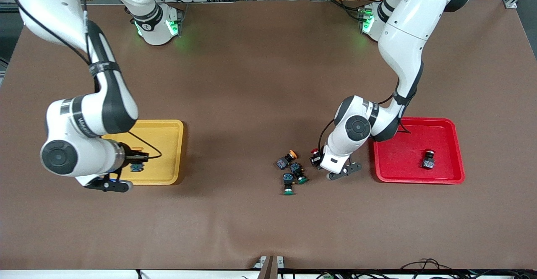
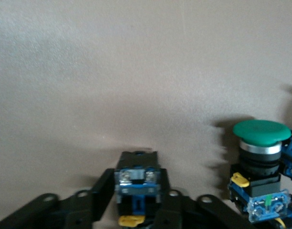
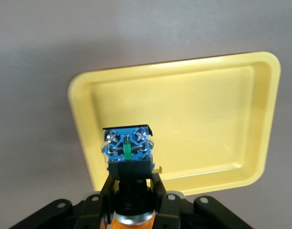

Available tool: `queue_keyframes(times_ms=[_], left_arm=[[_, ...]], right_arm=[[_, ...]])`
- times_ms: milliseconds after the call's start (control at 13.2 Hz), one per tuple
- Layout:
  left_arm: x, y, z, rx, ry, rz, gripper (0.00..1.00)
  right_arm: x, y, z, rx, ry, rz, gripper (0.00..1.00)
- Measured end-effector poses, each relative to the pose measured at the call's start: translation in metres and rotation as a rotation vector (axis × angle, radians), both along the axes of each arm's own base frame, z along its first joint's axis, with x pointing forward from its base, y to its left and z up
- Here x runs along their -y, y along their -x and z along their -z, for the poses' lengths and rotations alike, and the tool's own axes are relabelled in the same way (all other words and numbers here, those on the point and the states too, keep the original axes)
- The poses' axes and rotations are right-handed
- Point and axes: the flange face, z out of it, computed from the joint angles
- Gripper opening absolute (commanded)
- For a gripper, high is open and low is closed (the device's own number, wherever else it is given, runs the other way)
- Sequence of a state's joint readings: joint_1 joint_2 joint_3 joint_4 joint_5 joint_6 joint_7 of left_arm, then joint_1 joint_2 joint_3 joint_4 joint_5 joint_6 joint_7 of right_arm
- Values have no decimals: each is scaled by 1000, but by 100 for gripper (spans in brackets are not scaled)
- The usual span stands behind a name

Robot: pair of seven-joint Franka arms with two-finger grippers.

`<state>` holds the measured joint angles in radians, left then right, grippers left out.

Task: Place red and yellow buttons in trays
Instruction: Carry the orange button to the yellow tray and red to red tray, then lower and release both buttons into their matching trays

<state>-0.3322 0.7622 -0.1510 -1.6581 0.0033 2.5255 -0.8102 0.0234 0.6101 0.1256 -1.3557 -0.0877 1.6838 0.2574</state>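
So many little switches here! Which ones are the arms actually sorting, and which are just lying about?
In the job:
red tray
yellow tray
red-capped button at left gripper
yellow-capped button in right gripper
yellow-capped button on table
button in red tray

Lying about:
two green-capped buttons

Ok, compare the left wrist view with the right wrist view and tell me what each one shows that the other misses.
Only the left wrist view shows a green-capped switch standing on the brown table, beside the left hand, which is closing on a black-and-blue button; its cap colour does not show there.

Only the right wrist view shows the yellow tray, seen under the right hand, which is shut on a yellow-capped button.

Both share a hand with a button between its fingers, blue end toward the camera, and the same brown surface.
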Motion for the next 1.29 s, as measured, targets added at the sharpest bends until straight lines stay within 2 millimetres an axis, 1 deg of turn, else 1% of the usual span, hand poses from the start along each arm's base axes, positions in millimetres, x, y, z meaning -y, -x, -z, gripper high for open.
queue_keyframes(times_ms=[152, 228, 380, 608, 760, 836, 912, 988, 1140, 1292], left_arm=[[-11, -7, -2, 4, -2, -18, 21], [-20, -11, -4, 2, -5, -26, 20], [-41, -19, -12, -22, -24, -10, 20], [-83, -29, -34, -71, -55, 55, 20], [-112, -33, -46, -99, -68, 97, 20], [-127, -34, -51, -103, -71, 116, 20], [-142, -35, -53, -105, -72, 136, 20], [-157, -34, -53, -108, -73, 159, 20], [-192, -31, -51, -119, -74, 206, 20], [-227, -26, -45, -133, -72, 252, 20]], right_arm=[[26, 3, 15, 7, -14, -8, 0], [36, 6, 23, 24, -22, -17, 0], [55, 18, 47, 54, -37, -43, 0], [84, 38, 83, 76, -54, -61, 0], [92, 50, 107, 111, -61, -63, 0], [93, 57, 119, 127, -63, -64, 7], [94, 63, 129, 137, -63, -61, 51], [100, 69, 137, 142, -63, -52, 100], [114, 76, 145, 140, -62, -31, 100], [114, 75, 142, 145, -63, -31, 100]])
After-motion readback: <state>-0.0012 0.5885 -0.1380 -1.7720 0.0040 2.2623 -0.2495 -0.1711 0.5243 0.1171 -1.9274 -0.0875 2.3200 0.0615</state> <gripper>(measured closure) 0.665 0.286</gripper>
